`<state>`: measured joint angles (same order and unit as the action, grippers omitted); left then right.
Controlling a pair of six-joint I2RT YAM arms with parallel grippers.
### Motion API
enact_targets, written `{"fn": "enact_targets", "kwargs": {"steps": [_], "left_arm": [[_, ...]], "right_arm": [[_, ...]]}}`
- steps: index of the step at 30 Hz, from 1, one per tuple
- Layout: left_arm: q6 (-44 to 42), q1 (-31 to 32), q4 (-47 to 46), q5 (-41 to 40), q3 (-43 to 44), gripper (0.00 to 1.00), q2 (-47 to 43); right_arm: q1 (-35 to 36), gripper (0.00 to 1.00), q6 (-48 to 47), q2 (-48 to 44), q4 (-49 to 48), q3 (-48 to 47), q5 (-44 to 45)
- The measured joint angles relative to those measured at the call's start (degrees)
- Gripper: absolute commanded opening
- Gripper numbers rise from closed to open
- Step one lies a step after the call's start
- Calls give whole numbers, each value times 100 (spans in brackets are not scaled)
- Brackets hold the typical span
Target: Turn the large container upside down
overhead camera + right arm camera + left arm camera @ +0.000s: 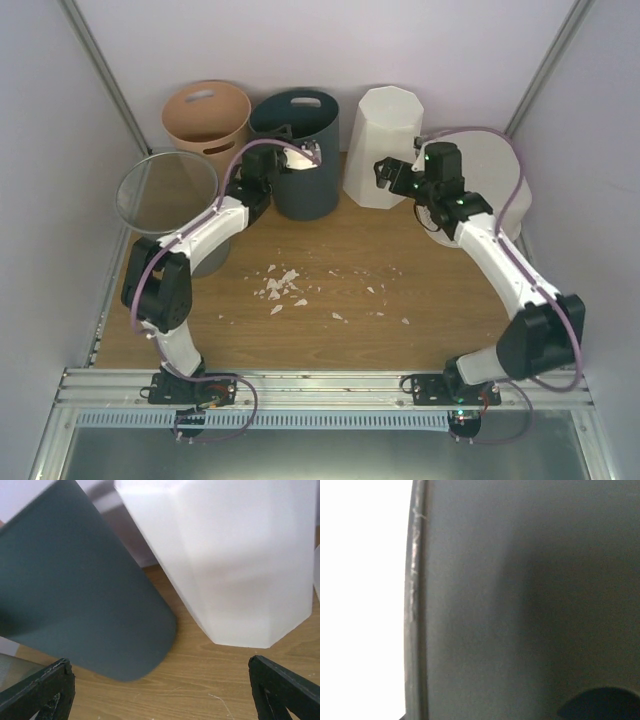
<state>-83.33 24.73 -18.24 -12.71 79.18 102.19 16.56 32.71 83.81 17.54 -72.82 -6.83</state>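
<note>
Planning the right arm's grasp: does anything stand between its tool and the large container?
Nothing visible does. The right tool faces the white faceted bin; the large container sits to its right, partly under that arm's wrist.

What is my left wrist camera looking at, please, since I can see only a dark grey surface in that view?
Observer: The left hand is at the rim of the dark grey bin, which stands at the back of the table.
Operator: Thank you; where is the large container?
Observer: The large container is at the far right, partly hidden behind the right arm.
Operator: Is the right hand holding anything?
Observer: No, the right hand is open and empty, beside the white faceted bin.
</note>
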Motion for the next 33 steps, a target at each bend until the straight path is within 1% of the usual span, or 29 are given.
{"fn": "enact_targets", "kwargs": {"steps": [4,9,13,16,21,23,29,31,33], "left_arm": [[597,116,1123,76,573,0,-367],[1357,203,2070,271,1250,0,-861],[2221,208,2892,638,1919,0,-1104],[2946,208,3491,1069,2282,0,-1156],[4074,212,4144,1757,2358,0,-1093],[4527,212,4385,2006,2363,0,-986],[5746,142,4878,2776,2409,0,-535],[6120,98,4955,3067,2409,0,-433],[6459,63,4977,3318,2409,0,-367]], "right_arm": [[2,94,-146,-715,205,28,76],[-2,94,-238,-1486,540,-105,345],[-2,93,-234,-1937,994,-157,647],[-2,93,-236,-2361,1261,-142,697],[-2,91,-195,-3250,1834,-149,529],[-2,91,-153,-3473,2153,-240,496],[-2,91,-83,-3449,2979,-1351,573],[-2,91,-85,-3449,3217,-1460,507],[-2,91,-85,-3456,3464,-1346,302]]}}
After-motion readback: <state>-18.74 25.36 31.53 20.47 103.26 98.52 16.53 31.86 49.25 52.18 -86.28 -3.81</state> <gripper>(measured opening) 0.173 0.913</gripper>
